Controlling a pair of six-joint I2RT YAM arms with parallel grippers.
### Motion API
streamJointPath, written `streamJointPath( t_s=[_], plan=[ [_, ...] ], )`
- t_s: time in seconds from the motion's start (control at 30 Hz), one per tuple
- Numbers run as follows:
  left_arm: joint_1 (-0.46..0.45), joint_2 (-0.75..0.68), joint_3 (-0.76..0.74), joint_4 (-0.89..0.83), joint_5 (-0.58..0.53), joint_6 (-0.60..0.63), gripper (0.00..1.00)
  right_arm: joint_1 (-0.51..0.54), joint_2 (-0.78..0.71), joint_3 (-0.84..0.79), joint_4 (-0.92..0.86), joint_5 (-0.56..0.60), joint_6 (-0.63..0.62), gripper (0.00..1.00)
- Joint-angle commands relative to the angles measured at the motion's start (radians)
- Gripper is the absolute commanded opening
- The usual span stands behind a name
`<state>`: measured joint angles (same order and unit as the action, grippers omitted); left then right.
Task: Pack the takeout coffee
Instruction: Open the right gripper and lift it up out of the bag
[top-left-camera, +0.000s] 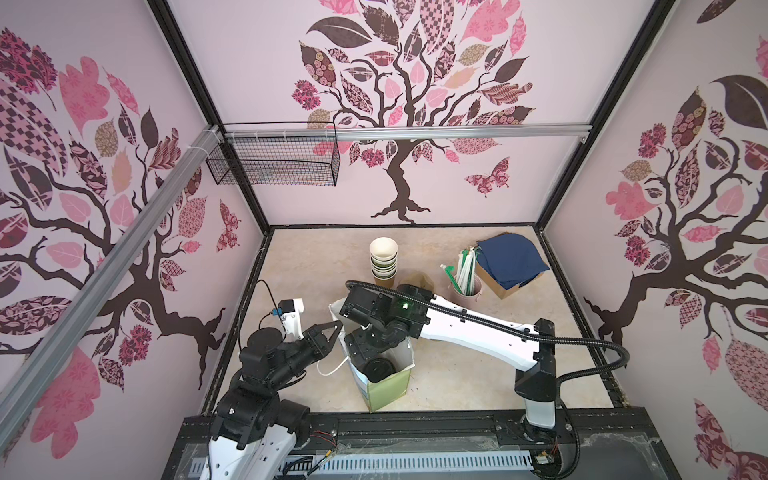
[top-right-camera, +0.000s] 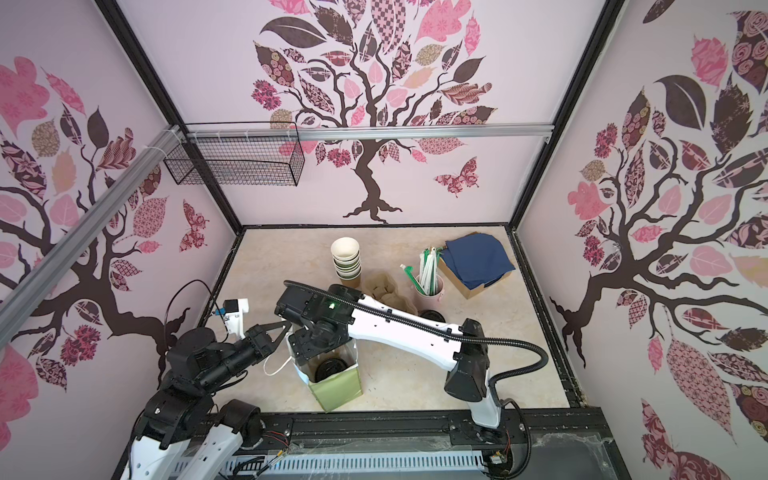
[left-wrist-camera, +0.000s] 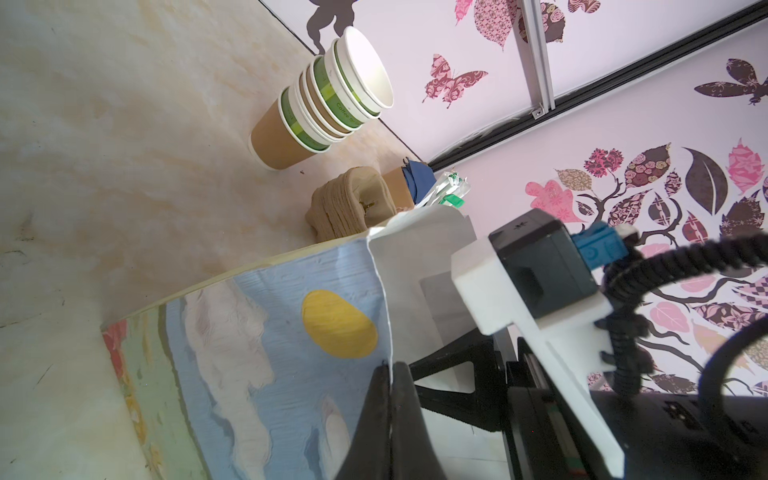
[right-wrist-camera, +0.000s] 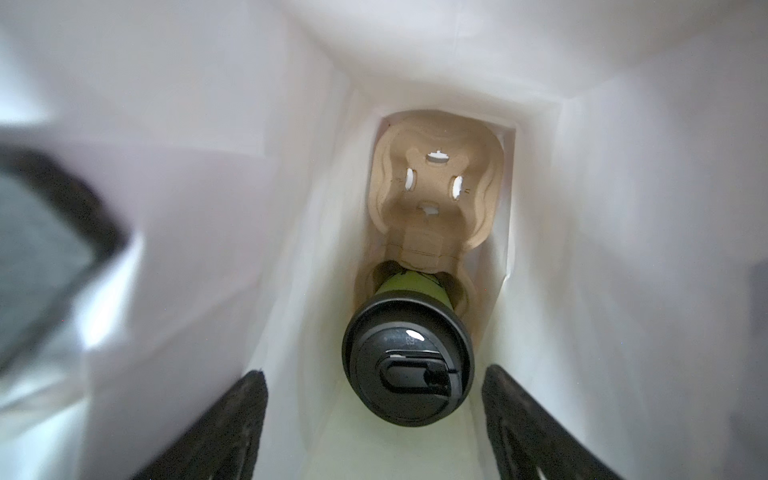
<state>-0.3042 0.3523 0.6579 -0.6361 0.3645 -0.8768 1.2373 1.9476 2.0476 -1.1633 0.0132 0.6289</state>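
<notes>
Right gripper (right-wrist-camera: 374, 372) jaws are above takeout coffee (right-wrist-camera: 407, 357), seemingly without touching.

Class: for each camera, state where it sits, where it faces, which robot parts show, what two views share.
Top views: high behind the robot, looking down on the paper bag; both arms show.
Left wrist: beside the bag, facing its painted side; left gripper pinches its rim.
Right wrist: in the bag's mouth, looking down at the takeout coffee; right gripper open.
Shared: stack of cups, top and left wrist.
</notes>
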Motion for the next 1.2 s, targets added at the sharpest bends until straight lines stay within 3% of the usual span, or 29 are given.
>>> streamJointPath(
  t_s=[0.0, 0.37, 0.7, 0.8, 1.03, 1.17],
  plan=[
    [0.000, 0.000, -0.014, 0.027, -0.002, 0.032, 0.00, -0.004, -0.007, 0.072, -0.021, 0.029, 0.020, 0.81],
    [0.000, -0.004, -0.013, 0.018, -0.021, 0.032, 0.00, -0.015, -0.131, 0.197, 0.040, 0.143, -0.016, 0.74],
    [0.000, -0.006, -0.006, 0.001, -0.036, 0.028, 0.00, -0.056, -0.213, 0.205, -0.174, 0.280, 0.028, 0.68],
    [0.000, -0.004, 0.004, -0.003, -0.044, 0.024, 0.16, -0.084, -0.258, 0.206, -0.231, 0.307, 0.059, 0.68],
    [0.000, 0.027, 0.066, -0.016, -0.045, -0.030, 0.42, -0.149, -0.384, 0.080, -0.263, 0.325, 0.084, 0.71],
    [0.000, 0.056, 0.147, -0.126, -0.091, -0.024, 0.58, -0.169, -0.419, 0.015, -0.217, 0.281, 0.091, 0.72]
  ],
)
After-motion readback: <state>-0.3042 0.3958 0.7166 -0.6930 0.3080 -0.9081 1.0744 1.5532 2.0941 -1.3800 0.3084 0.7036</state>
